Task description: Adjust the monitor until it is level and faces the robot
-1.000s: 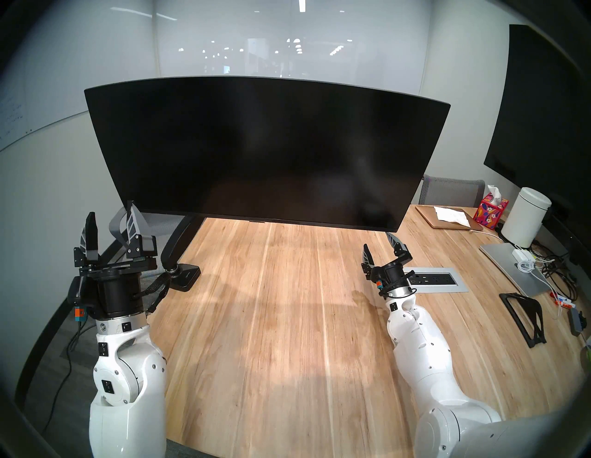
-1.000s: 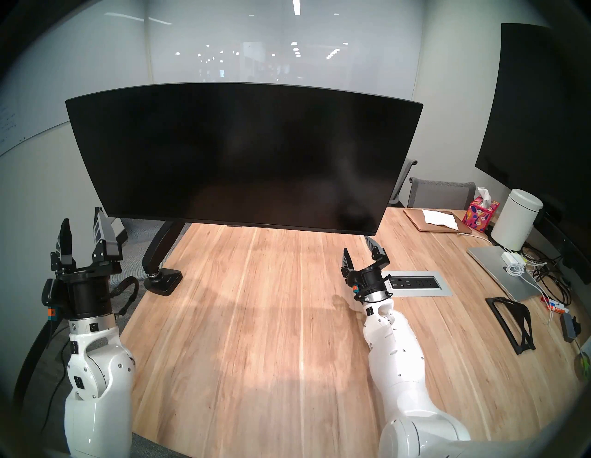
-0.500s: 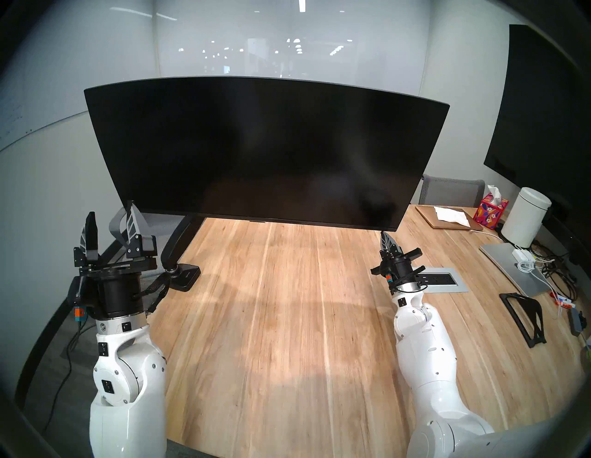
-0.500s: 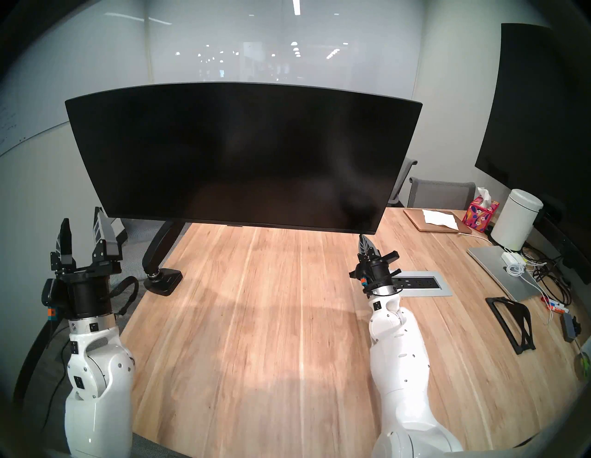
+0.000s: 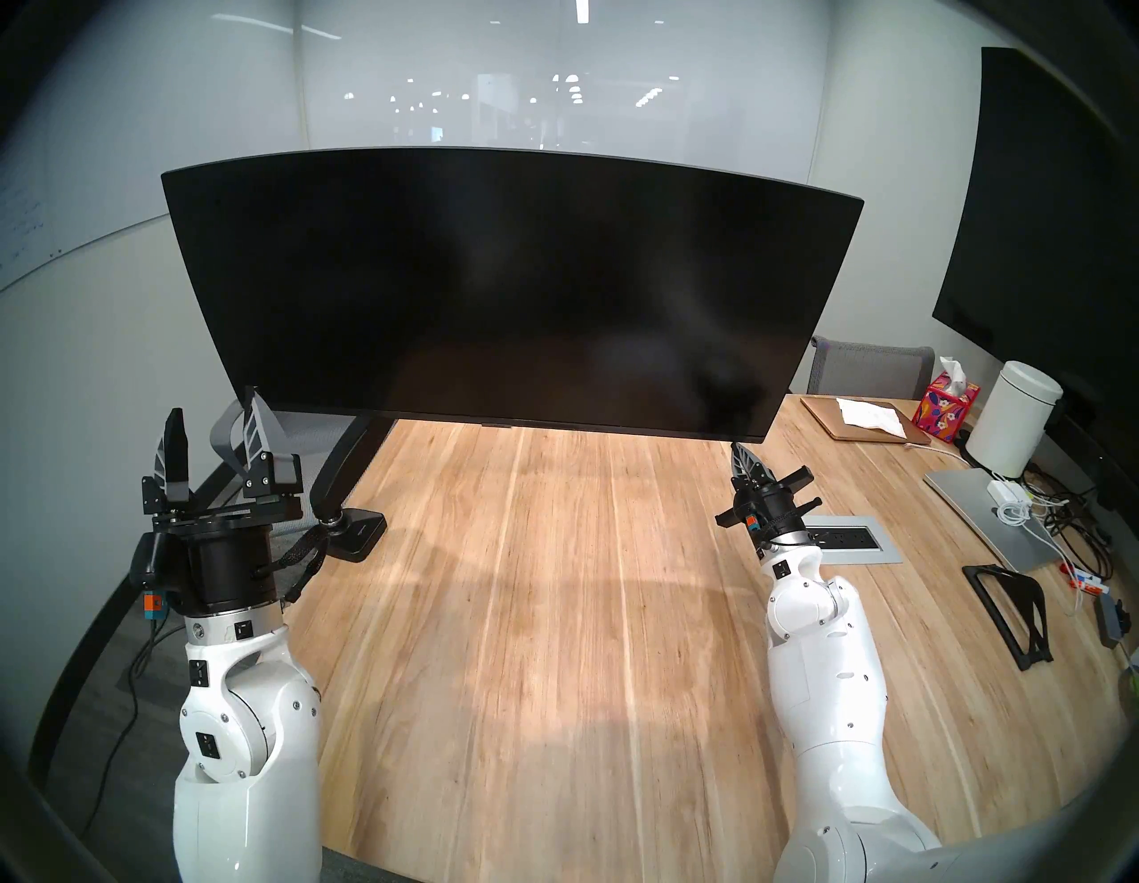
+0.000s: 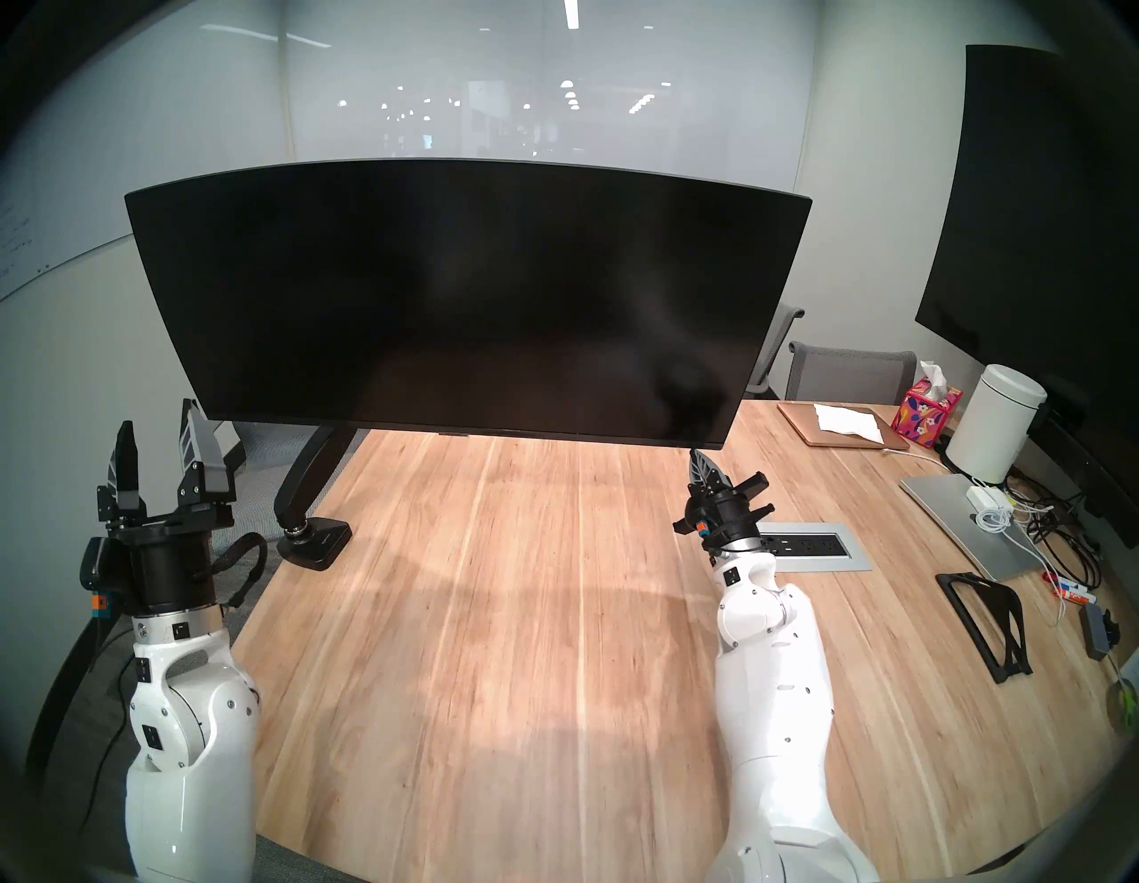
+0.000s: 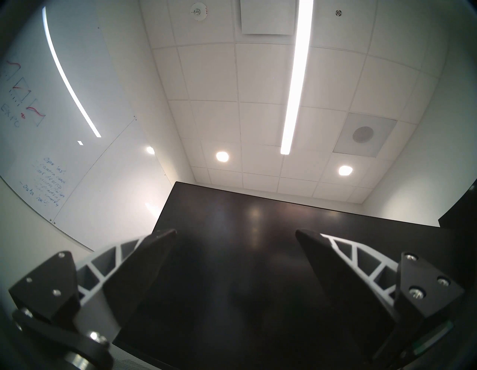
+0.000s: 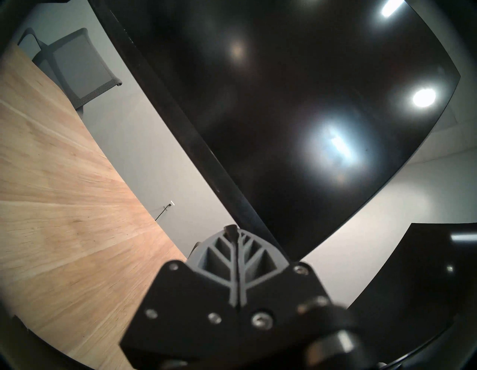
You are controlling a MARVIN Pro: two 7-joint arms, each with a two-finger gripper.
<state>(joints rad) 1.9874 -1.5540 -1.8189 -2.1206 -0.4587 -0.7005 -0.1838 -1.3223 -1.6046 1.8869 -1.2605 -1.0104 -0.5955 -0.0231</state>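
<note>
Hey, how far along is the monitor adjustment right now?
Early. Done: the right claw is shut, tip just under the monitor's lower right corner. In hand: nothing gripped; the left claw waits open by the lower left corner. Left: the screen's right side sits lower, so levelling and facing remain.

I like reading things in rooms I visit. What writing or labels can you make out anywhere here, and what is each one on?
"Ops ins": blue handwriting on the whiteboard.
"Data": same whiteboard, lowest line; the lines between are too blurred to read.
"FIRE": red lettering on the ceiling alarm, barely legible.
Monitor: no readable text.
</note>
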